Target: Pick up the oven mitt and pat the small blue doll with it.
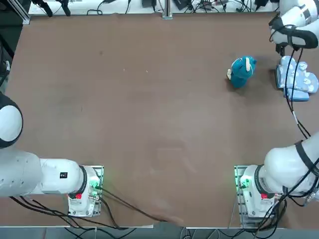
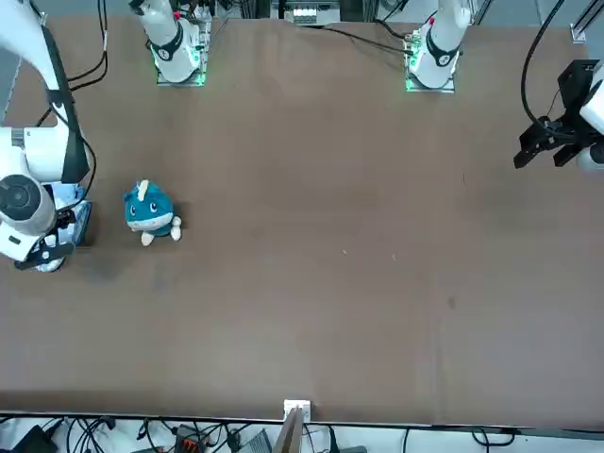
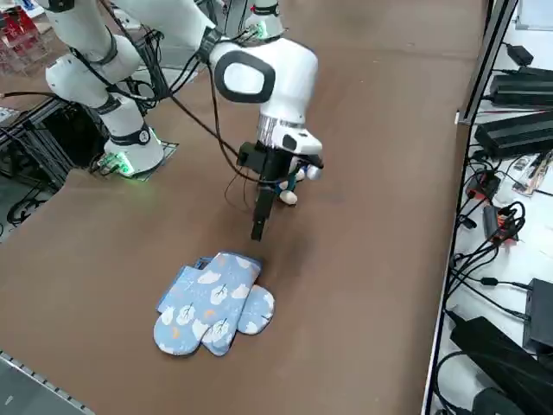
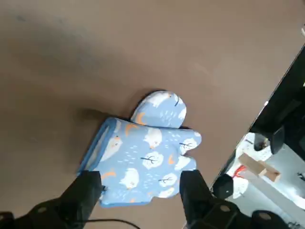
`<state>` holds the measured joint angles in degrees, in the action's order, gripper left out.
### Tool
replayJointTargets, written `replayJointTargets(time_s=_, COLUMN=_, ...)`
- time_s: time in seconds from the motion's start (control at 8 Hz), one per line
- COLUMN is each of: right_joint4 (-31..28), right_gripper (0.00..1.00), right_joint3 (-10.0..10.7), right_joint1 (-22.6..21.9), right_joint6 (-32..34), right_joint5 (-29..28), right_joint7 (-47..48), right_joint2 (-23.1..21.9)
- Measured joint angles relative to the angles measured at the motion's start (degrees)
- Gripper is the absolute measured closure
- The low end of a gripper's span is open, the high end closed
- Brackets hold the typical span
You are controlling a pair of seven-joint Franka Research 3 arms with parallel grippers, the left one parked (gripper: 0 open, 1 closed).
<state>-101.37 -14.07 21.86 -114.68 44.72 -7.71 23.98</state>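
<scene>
The oven mitt (image 4: 147, 152) is pale blue with white blotches. It lies flat on the brown table near its right edge, overlapping a second alike mitt (image 3: 212, 303) (image 1: 296, 78). My right gripper (image 4: 140, 183) hovers above the table, back from the mitts, open, with nothing between its fingers (image 4: 88, 186). From the right side the gripper (image 3: 259, 223) hangs a short way above the table, beside the mitts. The small blue doll (image 1: 242, 71) (image 2: 149, 212) stands upright on the table a little inward of the mitts. It is mostly hidden behind my wrist in the right side view.
The table's right edge (image 3: 449, 259) runs close past the mitts, with cables and black boxes (image 3: 518, 130) beyond the far edge. My arm's cable (image 1: 294, 109) trails over the table between the mitts and my base (image 1: 254, 191).
</scene>
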Motion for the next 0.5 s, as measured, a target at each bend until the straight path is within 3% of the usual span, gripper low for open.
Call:
replayJointTargets(time_s=0.25, right_joint4=4.0, right_gripper=0.0, right_joint3=-1.68, right_joint1=-0.15, right_joint6=3.47, right_joint5=-6.7, right_joint7=-0.6, right_joint2=-1.46)
replayJointTargets(time_s=0.5, right_joint4=9.0, right_gripper=0.0, right_joint3=-1.72, right_joint1=-0.13, right_joint6=7.33, right_joint5=-17.61, right_joint7=-1.4, right_joint2=-3.8)
